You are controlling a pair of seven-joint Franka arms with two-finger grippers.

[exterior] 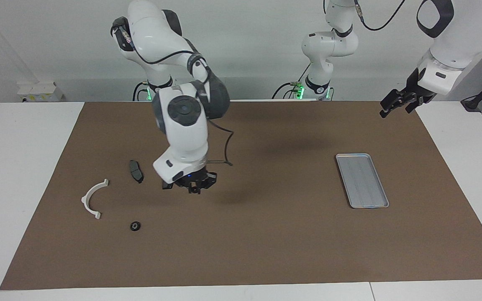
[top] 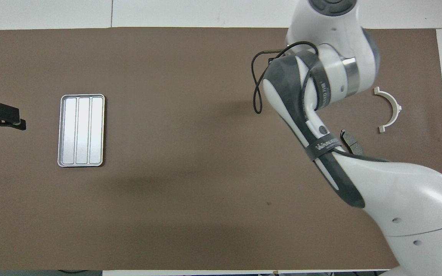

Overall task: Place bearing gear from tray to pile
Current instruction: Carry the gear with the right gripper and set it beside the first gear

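Over the brown mat, at the right arm's end of the table: finds the right gripper low above the pile, fingertips slightly apart. Cannot tell whether anything small is pinched between them. Judged to be the delivery step, with the tray lying bare toward the left arm's end. Shows one bearing gear already down on the mat, just farther from the robots than the white bracket and near the brake pad. Next, by the look of it: lower gently beside the gear already there, clear of pads and bracket, part the fingers, lift straight up. Leaves the left gripper waiting, fingers spread, above the mat's edge at its own end. Readable writing limited to a dark strap on the right arm, lettering apparently beginning "WAN", the rest unclear.
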